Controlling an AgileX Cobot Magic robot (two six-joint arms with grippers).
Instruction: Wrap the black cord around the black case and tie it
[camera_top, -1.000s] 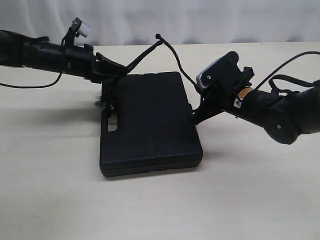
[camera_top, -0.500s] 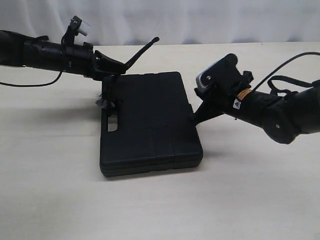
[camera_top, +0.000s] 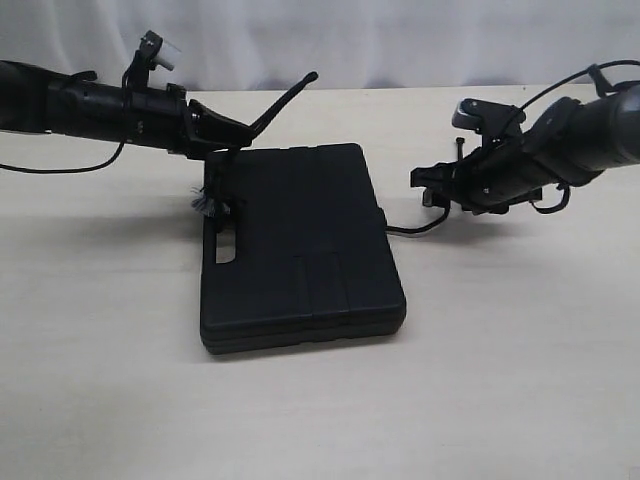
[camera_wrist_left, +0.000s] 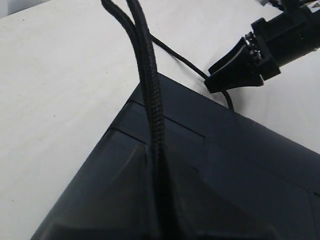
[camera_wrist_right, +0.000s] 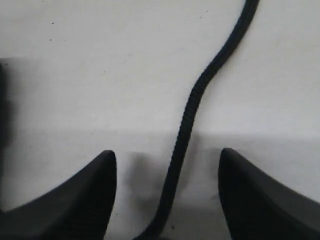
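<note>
"Black cord (camera_top: 285, 100) — where was it found, and by what was it held?"

"It was held at one place only. A doubled stretch was pinched by the left gripper (camera_top: 238, 132) above the far corner of the black case (camera_top: 295, 250), on the handle-slot side, and from there it was seen to stick up and away. A frayed knot (camera_top: 207, 205) was hung just beside that long side. Another stretch was laid on the table (camera_top: 500, 380) beside the case's opposite edge, bent toward the right gripper (camera_top: 422, 187)."

"And the case itself?"

"It was left flat, lid up, and no shift in it was noted over the last second."

"What was changed, then?"

"A second ago the right gripper was set close against the case's right edge, and a strand was strung down to it from the raised loop. Half a second ago that strand was no longer seen. Now the right arm had been swung out and lowered — well apart from the case. In the right wrist view its jaws were spread wide, and the cord was laid between them on the table, untouched. The left arm was not moved."

"What was meant by that for the task?"

"The wrap was judged unfinished. No strand could be made out across the lid, though black on black was hard to read, and no tie was seen. One part was secured and the other let loose, so a fresh grasp by the right gripper would likely be needed before anything could be tied."
</note>
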